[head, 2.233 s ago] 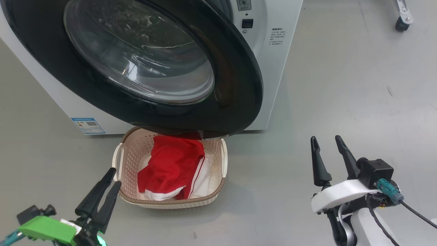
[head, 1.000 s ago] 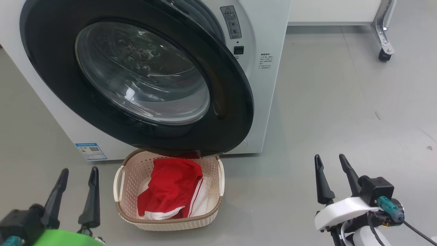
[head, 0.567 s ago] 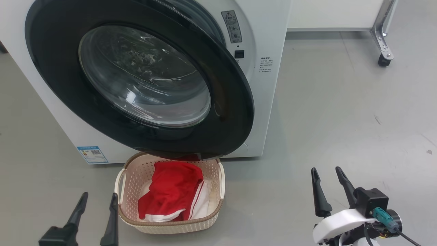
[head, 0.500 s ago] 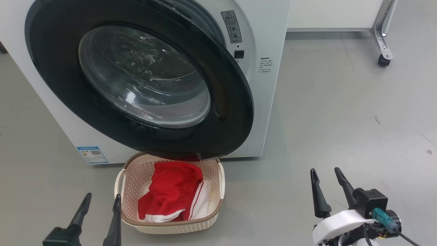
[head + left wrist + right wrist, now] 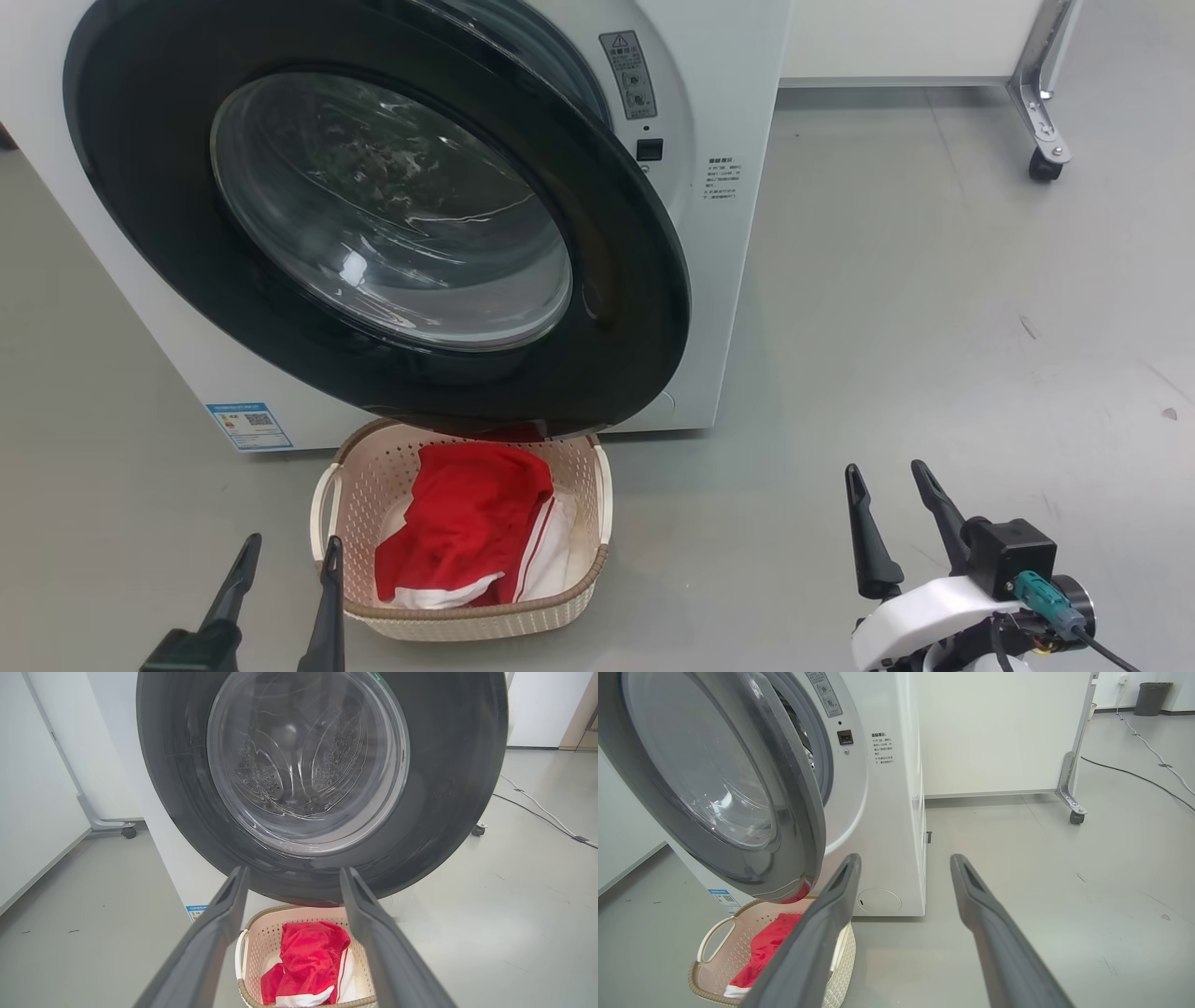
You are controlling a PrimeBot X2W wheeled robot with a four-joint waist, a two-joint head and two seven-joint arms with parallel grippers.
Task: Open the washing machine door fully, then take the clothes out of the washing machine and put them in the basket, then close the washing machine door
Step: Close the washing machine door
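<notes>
The clothes (image 5: 467, 523) sit in the basket (image 5: 467, 621) on the floor (image 5: 887, 280), under the half-open washing machine door (image 5: 392, 205). My left gripper (image 5: 291, 541) and right gripper (image 5: 885, 469) are both spread, empty. I'd press the door's free edge flat, steadily, until it latches.

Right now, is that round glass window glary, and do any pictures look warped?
Head view: white glints streak the washing machine door, muddling what lies behind. Left wrist view: the perforated drum shows through clearly. Right wrist view: the right gripper looms oversized, probably wide-angle stretch.
</notes>
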